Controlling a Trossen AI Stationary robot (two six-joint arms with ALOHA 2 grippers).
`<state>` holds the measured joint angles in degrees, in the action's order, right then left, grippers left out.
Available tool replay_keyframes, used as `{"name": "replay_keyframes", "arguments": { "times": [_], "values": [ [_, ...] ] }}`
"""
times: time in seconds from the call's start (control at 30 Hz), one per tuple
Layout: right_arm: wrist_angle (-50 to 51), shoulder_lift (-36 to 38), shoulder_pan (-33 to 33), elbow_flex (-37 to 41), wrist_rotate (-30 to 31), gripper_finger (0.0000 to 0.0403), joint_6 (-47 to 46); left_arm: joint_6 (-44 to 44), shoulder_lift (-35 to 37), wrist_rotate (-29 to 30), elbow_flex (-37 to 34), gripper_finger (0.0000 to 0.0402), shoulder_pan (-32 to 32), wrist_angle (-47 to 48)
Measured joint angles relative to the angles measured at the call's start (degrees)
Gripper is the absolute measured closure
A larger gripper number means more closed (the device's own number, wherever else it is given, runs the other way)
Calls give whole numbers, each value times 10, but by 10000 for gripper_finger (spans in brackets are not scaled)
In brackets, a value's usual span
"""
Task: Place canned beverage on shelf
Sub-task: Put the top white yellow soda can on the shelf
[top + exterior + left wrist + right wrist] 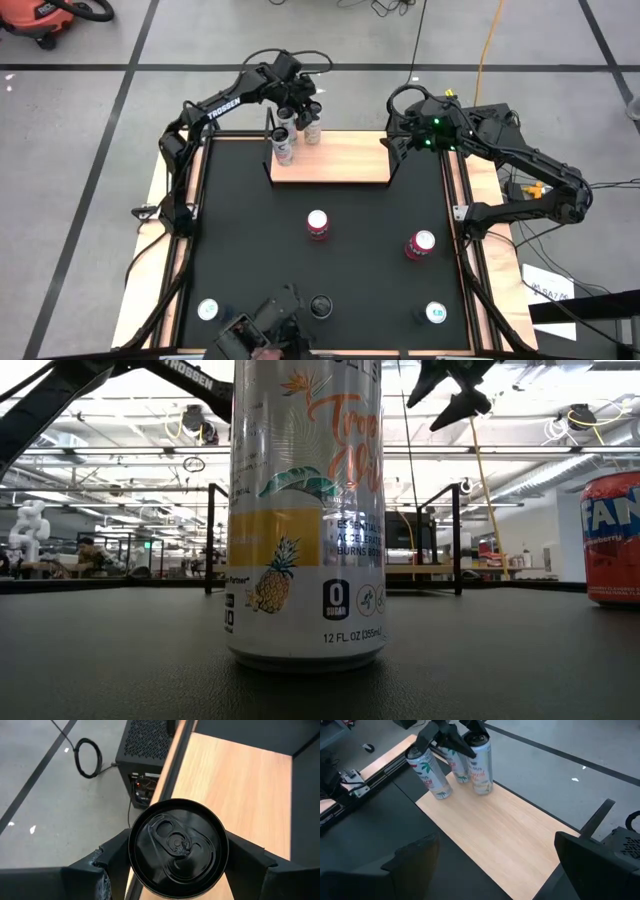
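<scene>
The shelf (340, 160) is a light-wood board with black uprights at the table's far side. Two silver cans (427, 772) (455, 767) stand on its left end. My left gripper (303, 112) is shut on a third can, silver with a black top (480, 765), at the board's far edge beside them. My right gripper (497, 852) hangs open above the shelf's right end (395, 145), with nothing between its fingers. My left gripper pinches the black-topped can between its two fingers (112, 857), which lie on opposite sides of its upper wall (135, 865). The fingers slant down from the table's left-far side. The can stays upright, its bottom at the board's far edge (483, 791); I cannot tell whether it rests there.
Two red cans (318, 225) (420, 245) stand mid-table. Near the front edge are three more cans (208, 310) (320, 305) (436, 313); the middle one (305, 510) fills the low view. The middle and right of the board (520, 835) are bare.
</scene>
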<state>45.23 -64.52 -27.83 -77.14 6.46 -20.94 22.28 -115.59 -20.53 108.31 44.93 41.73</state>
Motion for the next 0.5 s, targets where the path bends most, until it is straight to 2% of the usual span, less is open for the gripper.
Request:
{"name": "replay_keyframes", "arguments": {
  "times": [0.5],
  "values": [
    [-14,-27,-4,0,-2,23,0,37,0,-6,1,155,-16,23]
  ]
}}
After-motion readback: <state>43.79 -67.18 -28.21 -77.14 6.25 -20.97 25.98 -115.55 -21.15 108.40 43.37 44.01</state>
